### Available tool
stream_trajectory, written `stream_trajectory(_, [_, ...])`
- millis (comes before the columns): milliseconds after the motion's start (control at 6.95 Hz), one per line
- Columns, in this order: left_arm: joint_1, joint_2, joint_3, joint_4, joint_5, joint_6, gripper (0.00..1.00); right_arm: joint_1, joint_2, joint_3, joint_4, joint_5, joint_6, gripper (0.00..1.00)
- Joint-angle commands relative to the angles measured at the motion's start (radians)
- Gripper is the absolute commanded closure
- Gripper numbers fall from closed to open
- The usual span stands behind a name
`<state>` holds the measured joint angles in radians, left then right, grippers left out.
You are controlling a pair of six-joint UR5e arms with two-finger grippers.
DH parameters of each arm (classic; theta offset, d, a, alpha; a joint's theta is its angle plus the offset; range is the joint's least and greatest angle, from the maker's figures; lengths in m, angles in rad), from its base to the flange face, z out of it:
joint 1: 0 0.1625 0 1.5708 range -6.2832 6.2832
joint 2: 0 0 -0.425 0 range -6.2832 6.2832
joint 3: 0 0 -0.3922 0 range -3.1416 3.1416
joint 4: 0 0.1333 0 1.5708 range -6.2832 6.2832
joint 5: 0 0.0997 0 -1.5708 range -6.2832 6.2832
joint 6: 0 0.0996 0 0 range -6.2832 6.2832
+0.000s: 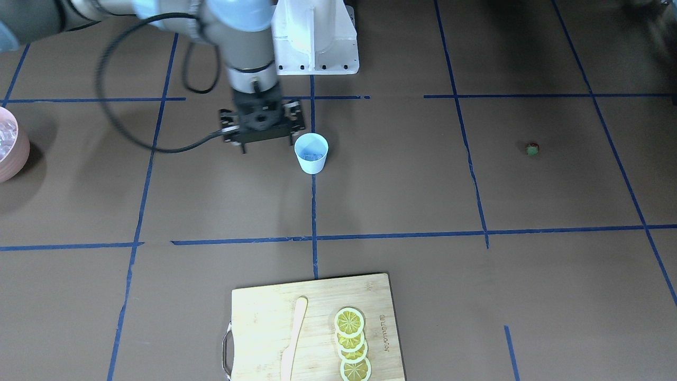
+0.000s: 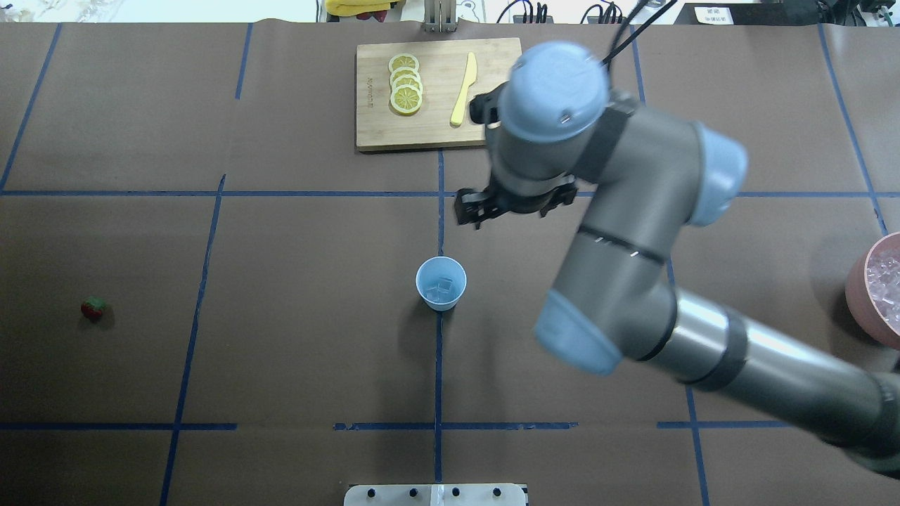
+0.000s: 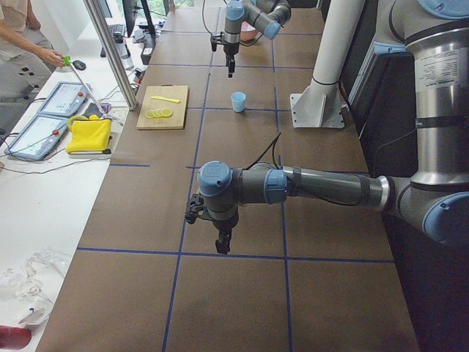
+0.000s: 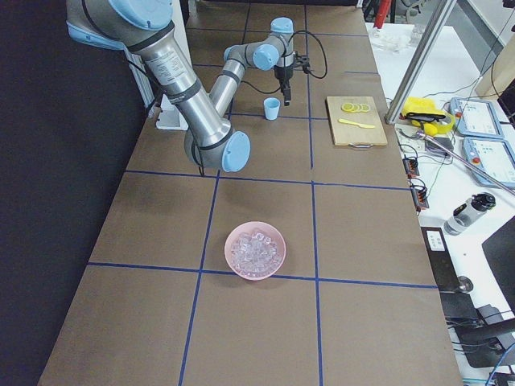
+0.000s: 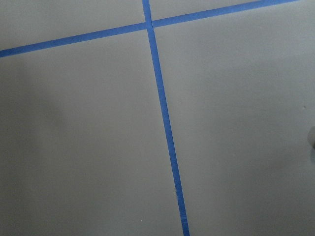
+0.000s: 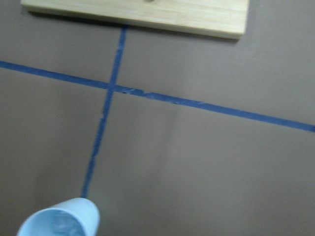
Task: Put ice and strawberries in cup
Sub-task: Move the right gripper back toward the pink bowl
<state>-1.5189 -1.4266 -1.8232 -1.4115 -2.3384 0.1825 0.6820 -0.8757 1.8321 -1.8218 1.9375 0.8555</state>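
Right gripper (image 4: 283, 95): hanging fingers-down over bare table (image 2: 281, 316), at about one o'clock from the cup (image 2: 441, 282) in the overhead view, near it but not touching; its fingers spread apart. From its wrist camera: the cup's rim at seven o'clock in the picture, a blur of ice (image 6: 64, 227) inside; crossing blue tape lines (image 6: 206, 104); the edge of the cutting board (image 6: 147, 14) at twelve o'clock.

Left gripper (image 3: 223, 243): also pointing down, above the table at the end nearest the left-side camera, just beside a blue tape line; seen only from that side, so no telling whether spread or pressed together; from its wrist camera, brown surface and tape only.

Cup: upright on a tape line at the middle of the table, a few cubes of ice at the bottom. Strawberry (image 2: 93, 308): lying on the table at nine o'clock from the cup, well apart, outside it. Pink bowl (image 4: 228, 251): at three o'clock from the cup, cut by the overhead view's edge; holding a heap of ice (image 4: 256, 251). Cutting board: at twelve o'clock from the cup, on the far side of the table; carrying a row of overlapping lemon slices (image 2: 406, 84) and a yellow knife (image 2: 464, 90) near them.
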Motion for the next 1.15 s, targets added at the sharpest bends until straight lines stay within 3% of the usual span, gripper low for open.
stream_trajectory(0, [0.0,-0.023,0.002,-0.004,-0.001,0.002,0.0,0.21,-0.164,0.058,0.004,0.112,-0.346,0.02])
stream_trajectory(432, [0.0,-0.063,0.008,-0.091,-0.006,0.003,0.0,0.541,-0.435,0.055,0.004,0.34,-0.834,0.02])
stream_trajectory(719, [0.0,-0.063,0.002,-0.1,-0.006,0.0,0.0,0.713,-0.604,0.052,0.004,0.392,-1.074,0.01])
stream_trajectory(1007, [0.005,-0.08,0.002,-0.1,-0.007,-0.001,0.0,0.868,-0.734,0.005,0.004,0.388,-1.246,0.01])
